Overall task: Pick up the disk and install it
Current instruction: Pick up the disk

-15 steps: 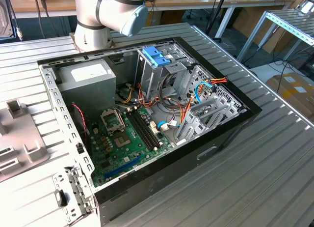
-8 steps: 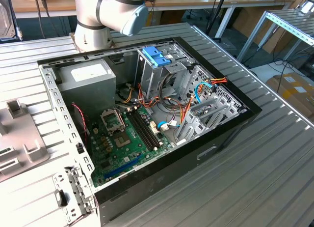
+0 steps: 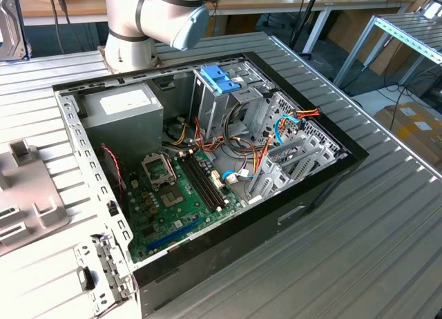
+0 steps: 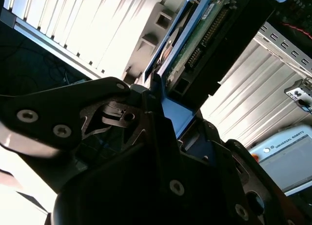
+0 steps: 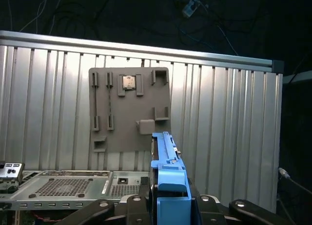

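The disk (image 5: 168, 161) is gripped by the gripper (image 5: 169, 199), whose jaws are closed against its two broad faces. Its light-blue rail and end tab are seen edge-on, rising past the jaws. In the second wrist view the green circuit board and connector row of the disk (image 4: 204, 30) are shown, framed by the blue rail and jutting from the gripper (image 4: 156, 108). The disk is held clear of the ribbed worktop (image 5: 219, 137). In the first wrist view it is lined up with a grey tray (image 5: 129, 113) lying flat near one worktop edge.

In the exterior view the arm (image 3: 155, 18) is seen at the worktop's far edge, behind the open case (image 3: 207, 253) laid mid-worktop. A blue bracket (image 3: 221, 77) is seated on the drive cage (image 3: 207, 105) inside the case.
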You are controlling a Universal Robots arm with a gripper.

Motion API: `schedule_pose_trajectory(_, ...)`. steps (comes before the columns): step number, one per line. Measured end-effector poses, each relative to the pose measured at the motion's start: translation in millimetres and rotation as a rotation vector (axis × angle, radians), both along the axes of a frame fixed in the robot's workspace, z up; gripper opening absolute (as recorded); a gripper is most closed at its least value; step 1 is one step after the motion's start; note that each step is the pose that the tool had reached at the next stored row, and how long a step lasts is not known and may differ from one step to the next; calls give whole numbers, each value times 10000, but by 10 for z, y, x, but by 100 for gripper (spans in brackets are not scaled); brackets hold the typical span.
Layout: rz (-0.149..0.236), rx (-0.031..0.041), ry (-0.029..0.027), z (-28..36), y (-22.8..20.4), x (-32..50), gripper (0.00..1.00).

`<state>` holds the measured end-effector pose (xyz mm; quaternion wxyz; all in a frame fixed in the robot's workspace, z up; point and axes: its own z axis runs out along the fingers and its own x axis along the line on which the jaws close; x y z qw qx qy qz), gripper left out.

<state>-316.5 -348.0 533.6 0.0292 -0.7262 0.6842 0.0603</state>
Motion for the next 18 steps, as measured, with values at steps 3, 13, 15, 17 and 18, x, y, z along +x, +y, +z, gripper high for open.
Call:
schedule_pose_trajectory(3, -46, -88, 4, -2, -15, 5, 37)
schedule_pose_trajectory(13, -75, -109, 2, -16, -119, 54, 37)
schedule_pose_trajectory(15, -75, -109, 2, -17, -134, 63, 37)
schedule_pose_trajectory(17, -75, -109, 2, -18, -144, 70, 37)
schedule_pose_trajectory(18, -75, -109, 2, -18, -148, 72, 37)
